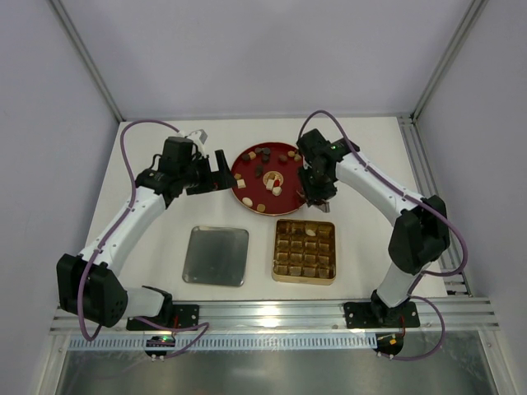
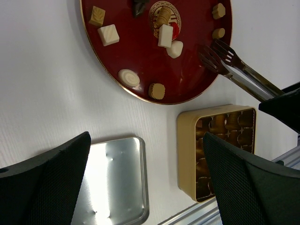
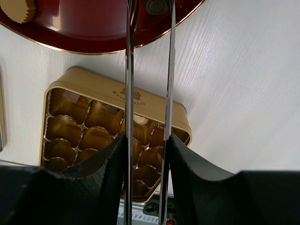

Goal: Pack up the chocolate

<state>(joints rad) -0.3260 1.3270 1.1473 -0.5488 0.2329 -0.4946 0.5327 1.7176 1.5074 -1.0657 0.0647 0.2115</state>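
Tongs [image 3: 129, 84] in pinch of right end effector [image 3: 146, 145], tips apparently on red plate [image 2: 140, 51]; left end effector [image 2: 146, 157] spread.

glossy red plate [image 2: 140, 56], polished, seemingly metal tongs [image 2: 224, 48]

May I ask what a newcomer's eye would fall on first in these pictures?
The red plate at the far centre, strewn with small chocolates, stands out first. The right gripper holds metal tongs over its right edge, and an open gold gridded tin sits just nearer.
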